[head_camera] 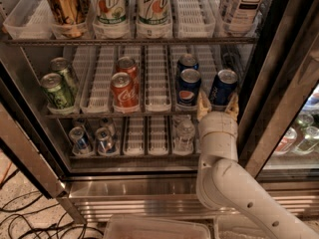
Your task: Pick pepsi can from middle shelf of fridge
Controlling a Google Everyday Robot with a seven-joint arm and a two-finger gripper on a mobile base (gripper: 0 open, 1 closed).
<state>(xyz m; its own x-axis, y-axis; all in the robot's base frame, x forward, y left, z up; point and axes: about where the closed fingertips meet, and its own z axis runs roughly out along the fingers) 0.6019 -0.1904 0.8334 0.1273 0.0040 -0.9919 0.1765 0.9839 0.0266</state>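
Note:
The fridge (277, 78) stands open, with a stainless base. Its middle shelf (157, 81) carries white slotted lane trays. Three dark blue cans stand on it at the right: a pepsi can (189, 87) with its logo showing, another behind it (187, 62), and one in the rightmost lane (223, 87). My gripper (218, 105) is open at the shelf's front edge. Its two tan fingertips (203, 105) stand either side of the rightmost blue can's base, just in front of it, and hold nothing. The white arm rises from the lower right.
Two red cola cans (124, 91) and two green cans (57, 90) share the middle shelf. Bottles and a gold can (65, 4) fill the top tier. Small cans (79, 138) and a bottle (184, 133) sit below. Cables (20, 218) lie on the floor at left.

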